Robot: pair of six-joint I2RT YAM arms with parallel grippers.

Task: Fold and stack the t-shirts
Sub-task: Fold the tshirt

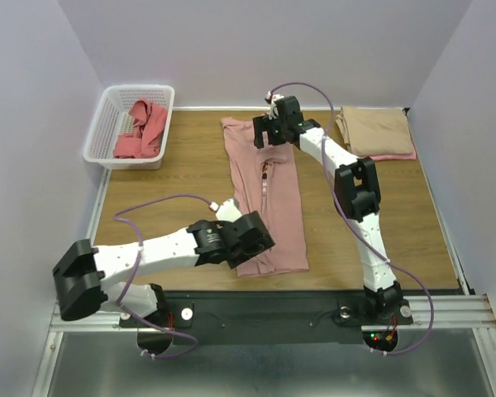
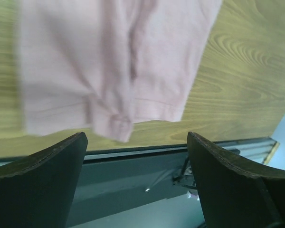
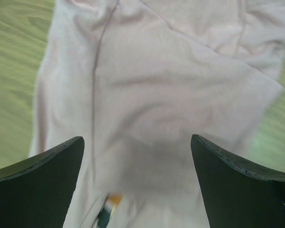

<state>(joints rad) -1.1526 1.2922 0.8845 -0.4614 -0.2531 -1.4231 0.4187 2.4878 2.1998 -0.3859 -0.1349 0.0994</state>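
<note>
Dusty pink t-shirt (image 1: 264, 194), sides folded in, lengthwise on table (image 1: 174, 186)

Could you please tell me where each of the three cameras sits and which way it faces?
Top external: above and behind the bases, looking down on the table; left arm and right arm show whole.
Left wrist: on the left arm, facing down at the near hem of the pink shirt and the table edge; the open left gripper frames it.
Right wrist: on the right arm, facing down at the shirt's far end; the open right gripper frames it.
Shared: all three show the pink shirt.
</note>
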